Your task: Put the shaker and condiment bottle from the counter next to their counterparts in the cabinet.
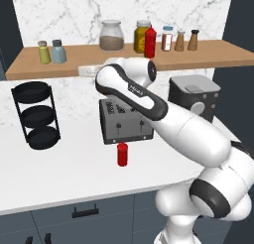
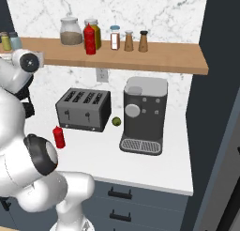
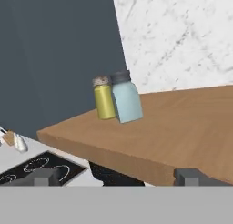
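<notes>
The pale blue-grey shaker (image 1: 58,51) (image 2: 15,41) (image 3: 126,102) stands upright near the left end of the cabinet shelf (image 1: 99,57) (image 3: 182,127), touching or almost touching the yellow-green shaker (image 1: 44,52) (image 3: 104,99). On the counter, just in front of the toaster, stands the small red condiment bottle (image 1: 122,154) (image 2: 59,137). The taller red bottle with a pointed nozzle (image 1: 150,42) (image 2: 89,39) is on the shelf among the jars. My gripper (image 3: 118,177) is open with nothing between its fingers, drawn back from the two shakers and level with the shelf edge.
A toaster (image 1: 124,121) (image 2: 84,109) and a coffee machine (image 1: 193,96) (image 2: 143,115) stand on the counter, with a lime (image 2: 116,121) between them. A black three-tier rack (image 1: 35,115) is at the left. Jars and spice shakers (image 2: 128,41) line the shelf's middle.
</notes>
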You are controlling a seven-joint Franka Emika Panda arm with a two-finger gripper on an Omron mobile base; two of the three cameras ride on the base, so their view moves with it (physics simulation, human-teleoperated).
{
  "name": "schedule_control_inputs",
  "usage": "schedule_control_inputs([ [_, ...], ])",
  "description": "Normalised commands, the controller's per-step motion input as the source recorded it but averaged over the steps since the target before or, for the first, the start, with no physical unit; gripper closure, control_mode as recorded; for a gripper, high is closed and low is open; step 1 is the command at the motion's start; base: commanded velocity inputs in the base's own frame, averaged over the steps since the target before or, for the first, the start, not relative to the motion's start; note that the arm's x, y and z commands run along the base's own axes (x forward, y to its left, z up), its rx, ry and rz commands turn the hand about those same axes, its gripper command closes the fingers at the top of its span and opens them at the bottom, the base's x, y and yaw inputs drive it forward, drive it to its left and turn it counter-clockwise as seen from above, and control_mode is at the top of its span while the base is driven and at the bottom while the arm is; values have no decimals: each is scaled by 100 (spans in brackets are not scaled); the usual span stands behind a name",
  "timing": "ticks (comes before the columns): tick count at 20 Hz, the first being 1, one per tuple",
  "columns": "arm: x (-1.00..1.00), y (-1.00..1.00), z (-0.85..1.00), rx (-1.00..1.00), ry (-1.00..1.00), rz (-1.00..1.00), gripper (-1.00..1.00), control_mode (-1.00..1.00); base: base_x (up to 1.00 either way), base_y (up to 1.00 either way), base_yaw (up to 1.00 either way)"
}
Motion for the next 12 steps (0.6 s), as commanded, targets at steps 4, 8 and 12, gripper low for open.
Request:
schedule_control_inputs([
  [4, -79, -24, 1, 19, 5, -26, -100, -100, 0, 0, 0],
  [8, -85, -24, 1, 21, 3, -26, -100, -100, 0, 0, 0],
  [12, -81, -15, 0, 18, 4, -31, -100, -100, 0, 0, 0],
])
